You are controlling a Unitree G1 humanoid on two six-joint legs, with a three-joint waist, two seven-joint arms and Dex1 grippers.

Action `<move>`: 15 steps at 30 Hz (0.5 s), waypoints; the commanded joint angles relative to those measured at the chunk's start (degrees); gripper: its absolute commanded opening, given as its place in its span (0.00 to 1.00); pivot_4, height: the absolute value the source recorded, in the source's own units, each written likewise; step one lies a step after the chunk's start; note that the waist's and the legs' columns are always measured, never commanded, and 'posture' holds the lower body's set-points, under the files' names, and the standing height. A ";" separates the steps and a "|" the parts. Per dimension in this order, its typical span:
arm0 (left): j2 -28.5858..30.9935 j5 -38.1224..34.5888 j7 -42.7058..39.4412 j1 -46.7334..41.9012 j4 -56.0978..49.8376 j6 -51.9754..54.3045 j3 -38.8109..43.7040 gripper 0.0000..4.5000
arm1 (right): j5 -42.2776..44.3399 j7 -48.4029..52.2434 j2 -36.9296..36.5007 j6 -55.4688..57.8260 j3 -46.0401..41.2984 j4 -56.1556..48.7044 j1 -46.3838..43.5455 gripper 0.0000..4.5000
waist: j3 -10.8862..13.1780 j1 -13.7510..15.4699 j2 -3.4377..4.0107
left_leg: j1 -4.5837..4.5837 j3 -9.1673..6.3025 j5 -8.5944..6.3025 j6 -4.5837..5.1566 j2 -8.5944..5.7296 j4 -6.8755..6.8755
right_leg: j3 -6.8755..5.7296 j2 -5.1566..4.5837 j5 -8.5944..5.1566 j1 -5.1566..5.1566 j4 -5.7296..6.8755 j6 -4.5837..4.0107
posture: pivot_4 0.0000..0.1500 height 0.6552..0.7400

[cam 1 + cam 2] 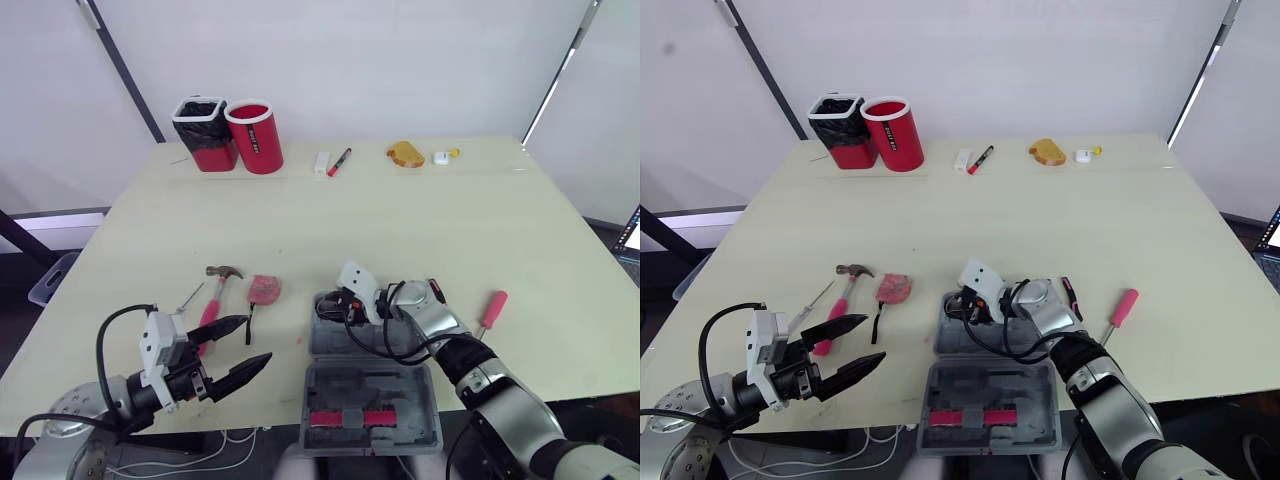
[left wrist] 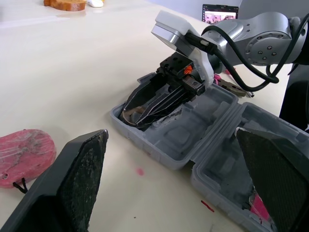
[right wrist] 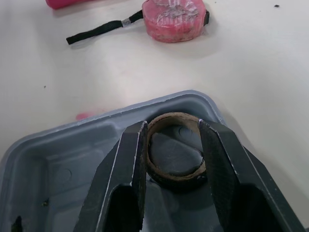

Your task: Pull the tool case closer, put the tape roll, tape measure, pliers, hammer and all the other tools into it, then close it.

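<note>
The grey tool case lies open near the table's front edge, its lid half toward me. My right gripper reaches into the far left corner of the tray, shut on the brown tape roll, which rests on the tray floor. To the left on the table lie a pink tape measure, a pink-handled hammer and a thin metal tool. My left gripper hovers open just in front of the hammer, holding nothing. Pink-handled pliers and a red-handled screwdriver lie right of the case.
At the back of the table stand a red cup and a black-lined bin. A marker, a small white block, a tan object and a small white piece lie along the back.
</note>
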 commanded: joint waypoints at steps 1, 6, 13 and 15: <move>0.48 -0.06 -0.59 -0.53 -0.13 -0.97 0.54 1.00 | 2.29 0.47 -0.17 0.28 -1.37 -5.54 1.55 0.39 | 0.00 0.03 0.00 | -0.01 0.00 0.00 0.00 0.00 0.00 | 0.00 0.00 0.00 0.00 0.00 0.00 | 1.00 1.00; -0.14 -0.81 -0.15 -1.10 0.52 -0.80 1.24 1.00 | 7.56 0.89 -1.71 -1.60 -5.11 -18.45 5.05 0.39 | 0.02 0.08 0.00 | -0.10 -0.03 0.00 0.00 0.01 0.00 | -0.01 -0.02 0.01 -0.04 -0.03 0.02 | 1.00 1.00; -1.90 -2.13 1.77 -0.55 1.83 -0.73 3.98 1.00 | 13.06 -0.36 -8.96 0.40 -11.98 -32.53 12.96 0.39 | 0.02 0.28 -0.02 | -0.10 -0.03 0.00 0.00 0.01 -0.01 | -0.03 -0.03 0.00 -0.03 -0.05 0.02 | 1.00 1.00; -2.41 -1.29 2.70 0.05 2.91 -1.53 5.15 1.00 | 16.29 0.40 -11.74 2.53 -14.99 -36.19 16.17 0.39 | 0.02 0.37 -0.03 | -0.11 -0.01 0.00 0.00 0.01 0.00 | -0.01 -0.03 0.00 -0.03 -0.06 0.02 | 1.00 1.00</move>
